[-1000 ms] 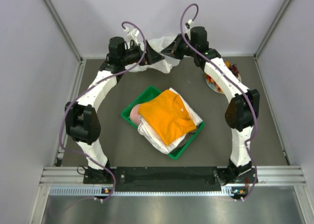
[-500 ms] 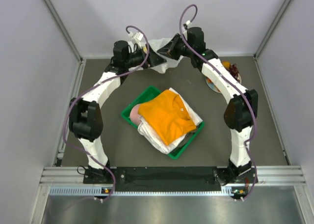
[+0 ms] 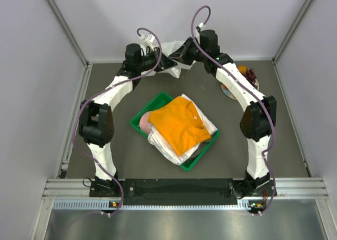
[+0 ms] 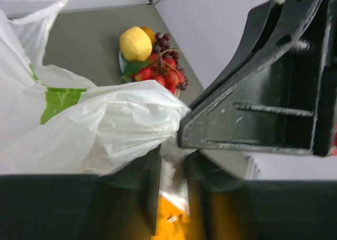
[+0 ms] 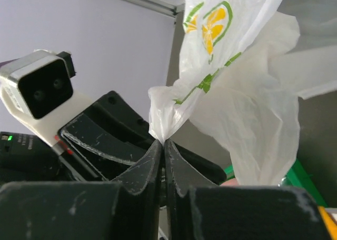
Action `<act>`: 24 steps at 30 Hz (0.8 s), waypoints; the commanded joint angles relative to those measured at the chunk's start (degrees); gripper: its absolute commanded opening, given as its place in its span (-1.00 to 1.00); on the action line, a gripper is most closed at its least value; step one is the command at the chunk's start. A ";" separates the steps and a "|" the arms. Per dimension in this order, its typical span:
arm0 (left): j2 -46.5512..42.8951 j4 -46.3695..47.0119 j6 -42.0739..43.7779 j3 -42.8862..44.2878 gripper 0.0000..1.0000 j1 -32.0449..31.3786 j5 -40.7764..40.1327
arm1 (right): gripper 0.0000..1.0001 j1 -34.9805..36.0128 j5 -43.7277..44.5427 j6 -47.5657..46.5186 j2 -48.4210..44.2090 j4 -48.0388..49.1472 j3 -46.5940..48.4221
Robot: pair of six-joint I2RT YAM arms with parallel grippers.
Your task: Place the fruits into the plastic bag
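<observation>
Because the plastic bag (image 4: 105, 124) is thin and limp, both arms meet at it at the far middle of the worktop (image 3: 137, 156). I think the aim is to pull its mouth open. The right gripper (image 5: 163, 145) has its fingers together, clamped on a twisted bit of the bag's edge, so the film hangs from there. The left gripper (image 4: 172, 166) faces it, very close. A strip of film runs down between its fingers (image 4: 79, 208), which stand only a little apart, and I cannot tell if they grip it.

The fruits (image 4: 150, 56) are not in the bag yet. The yellow one, the red ones and the dark grapes lie together on a plate (image 4: 122, 66) at the far right, near the wall and apart from the bag. The green tray (image 3: 158, 100) with folded clothes (image 3: 179, 124) sits in the middle, nearer to the bases, and seems no part of this job. Two holds on opposite sides would give the fruits a wide mouth.
</observation>
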 commanded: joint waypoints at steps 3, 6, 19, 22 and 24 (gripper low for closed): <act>-0.56 3.30 -1.61 2.48 -1.00 0.52 -0.14 | -0.48 0.59 4.71 -7.38 -5.63 -4.50 2.43; -2.40 3.83 -3.89 0.90 -1.00 2.71 1.26 | -0.17 -0.46 8.47 -12.21 -8.34 -6.60 1.90; -9.44 -18.85 10.51 1.95 -1.00 11.85 21.64 | 0.98 -5.11 19.77 -37.29 -23.81 -1.99 -14.87; -11.11 -17.97 8.08 1.42 -1.00 12.56 24.71 | 0.98 -7.40 11.77 -33.94 -24.18 1.03 -18.66; -10.50 -17.53 5.69 3.86 -1.00 12.65 26.57 | 0.98 -8.73 10.35 -34.10 -22.25 -1.59 -17.45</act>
